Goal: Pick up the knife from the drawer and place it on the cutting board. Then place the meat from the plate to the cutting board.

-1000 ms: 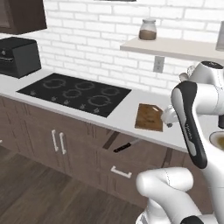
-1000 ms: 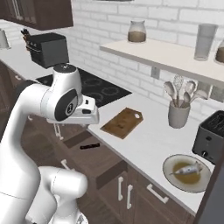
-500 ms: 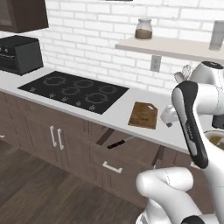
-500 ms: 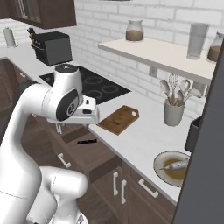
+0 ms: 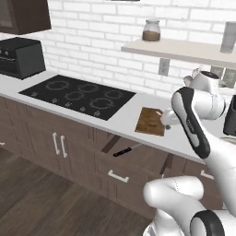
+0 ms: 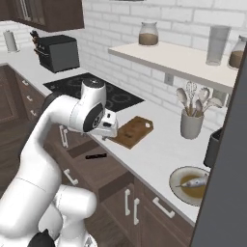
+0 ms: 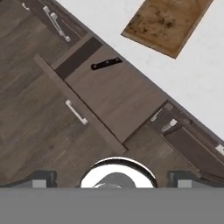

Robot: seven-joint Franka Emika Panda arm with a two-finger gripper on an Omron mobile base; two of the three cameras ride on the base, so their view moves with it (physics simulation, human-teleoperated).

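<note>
gripper (image 7: 112, 181) jaws wide apart, empty, high over the open drawer (image 7: 118, 105) w/ the knife (image 7: 106, 64) at its far end, could snag the front edge reaching in.

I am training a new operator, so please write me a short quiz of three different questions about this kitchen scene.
1. True or false: the knife already lies on the cutting board.
2. Multiple choice: where is the plate with the meat? A) on the cooktop B) on the counter, on the far side of the utensil holder from the board C) inside the drawer
3. Fill in: the drawer stands ____, and the gripper above it is ____.

Key:
1. False; the knife lies in the drawer, near its back edge.
2. B
3. open; open, holding nothing.
</note>
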